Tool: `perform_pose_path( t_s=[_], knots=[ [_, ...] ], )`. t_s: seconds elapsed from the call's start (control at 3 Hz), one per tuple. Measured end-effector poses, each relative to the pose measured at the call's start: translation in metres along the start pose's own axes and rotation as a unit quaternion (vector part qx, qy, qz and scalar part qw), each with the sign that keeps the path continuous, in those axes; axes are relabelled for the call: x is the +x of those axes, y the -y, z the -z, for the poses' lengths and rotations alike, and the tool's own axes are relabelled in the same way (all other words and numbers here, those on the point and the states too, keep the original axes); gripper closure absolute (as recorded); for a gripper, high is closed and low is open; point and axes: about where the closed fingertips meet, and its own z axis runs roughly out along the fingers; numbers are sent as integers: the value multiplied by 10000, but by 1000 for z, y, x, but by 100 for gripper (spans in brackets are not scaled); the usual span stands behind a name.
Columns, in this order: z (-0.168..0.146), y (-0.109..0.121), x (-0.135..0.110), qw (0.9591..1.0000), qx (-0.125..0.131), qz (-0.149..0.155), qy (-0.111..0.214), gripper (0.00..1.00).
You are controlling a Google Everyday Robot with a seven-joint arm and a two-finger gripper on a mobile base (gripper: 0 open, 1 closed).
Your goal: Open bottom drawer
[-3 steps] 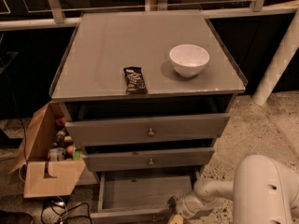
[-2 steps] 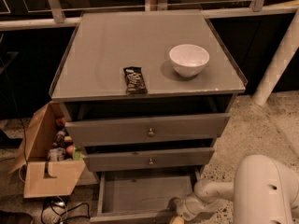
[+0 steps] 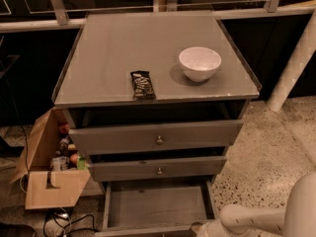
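The bottom drawer (image 3: 155, 206) of the grey cabinet (image 3: 148, 58) stands pulled far out, showing its shallow grey box with nothing in it. Its front runs along the lower edge of the view, and its knob is hidden. My gripper (image 3: 200, 229) sits at the right end of that front, partly cut off by the frame. The white arm (image 3: 252, 218) reaches in from the lower right.
The top drawer (image 3: 158, 137) and middle drawer (image 3: 158, 169) are each slightly out. On the cabinet top lie a white bowl (image 3: 199, 63) and a dark snack bar (image 3: 142, 85). An open cardboard box (image 3: 49, 181) with bottles stands left, cables lie below it, and a white post (image 3: 294, 63) stands right.
The gripper and the bottom drawer's front have shifted slightly toward the lower edge of the view. The white arm has also moved toward the lower right. Nothing else has moved.
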Motion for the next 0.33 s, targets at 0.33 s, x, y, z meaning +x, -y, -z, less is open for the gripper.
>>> perform_pose_path(
  t_s=[0.33],
  knots=[
    [0,2,-1,10000,8,3,4,0]
  ],
)
